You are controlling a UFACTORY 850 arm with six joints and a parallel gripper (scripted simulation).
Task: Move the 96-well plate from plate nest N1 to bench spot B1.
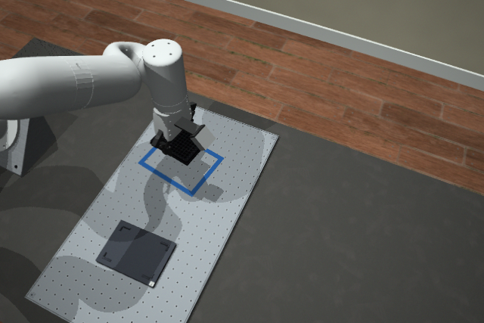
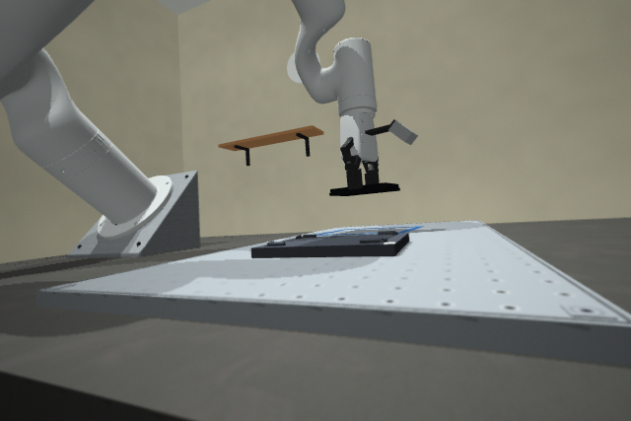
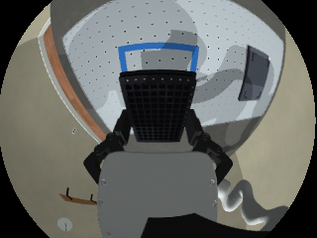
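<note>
Dark matting carries a pale perforated deck (image 1: 234, 209). Nearest on it sits the dark plate nest (image 1: 136, 253), vacant. Farther along, the gripper (image 2: 363, 182) hangs well above the deck, its jaws spread wide and clamped on the black well plate (image 2: 365, 188), which looks level, above the blue taped outline (image 1: 212, 169). This is the carry step; next, I judge, centre it, square its long sides, then lower.
</note>
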